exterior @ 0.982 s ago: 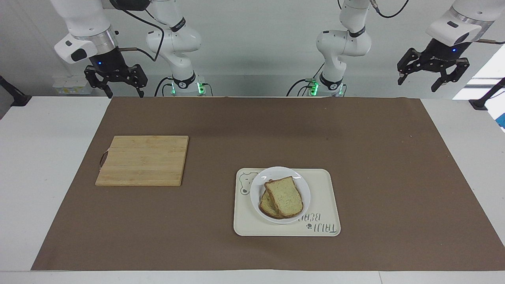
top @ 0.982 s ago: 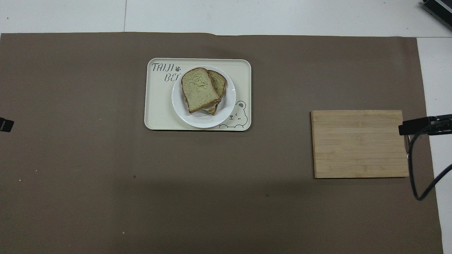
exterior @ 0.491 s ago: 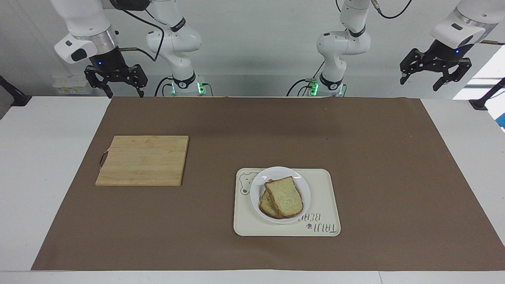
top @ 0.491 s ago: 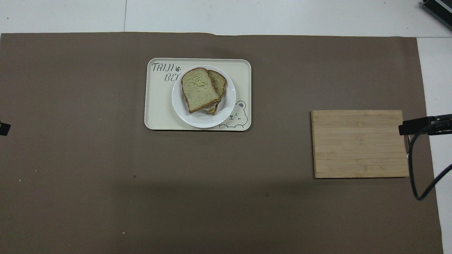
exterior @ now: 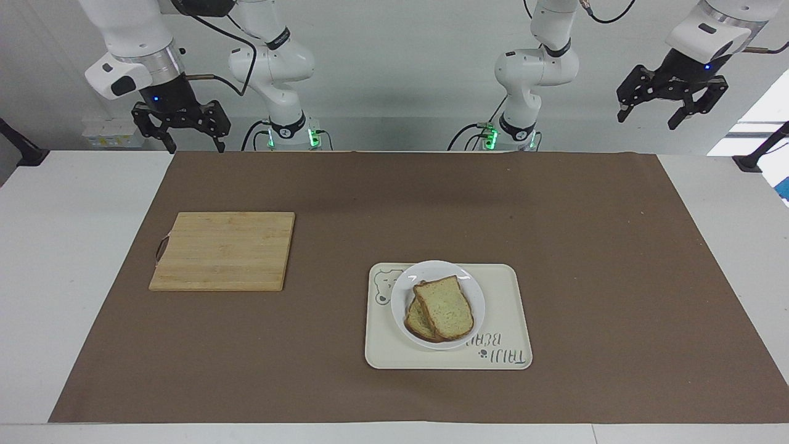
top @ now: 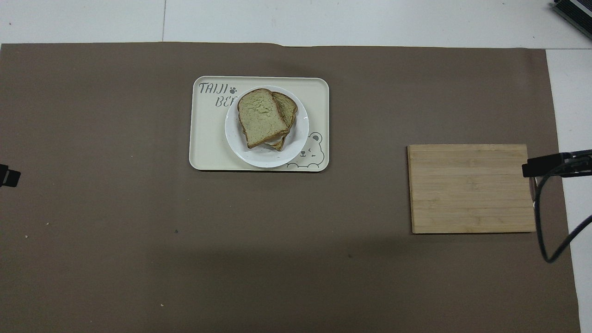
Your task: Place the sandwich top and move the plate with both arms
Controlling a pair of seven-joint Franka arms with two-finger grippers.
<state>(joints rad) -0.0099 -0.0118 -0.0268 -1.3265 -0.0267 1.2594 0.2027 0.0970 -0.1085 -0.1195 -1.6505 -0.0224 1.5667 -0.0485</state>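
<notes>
Facing view: pale brown-crusted sandwich top (exterior: pixel 445 306) lies askew on a lower slice, on the small round white plate (exterior: pixel 412 280) within the cream rectangular bear tray (exterior: pixel 511 308); the left gripper (exterior: pixel 672 105) and right gripper (exterior: pixel 179 126) hang released and empty at the robots' end (only the right apparently idle, the left moving). Overhead view: same stack (top: pixel 260 115) on the plate (top: pixel 263 157) on the tray (top: pixel 206 138), the bare bamboo cutting board (top: pixel 471 187) lying well apart; both steps look finished.

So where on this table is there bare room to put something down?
The wooden cutting board is bare, and so is the brown mat between it and the tray and toward both table ends. The tray is crowded: the plate with bread fills most of it.
</notes>
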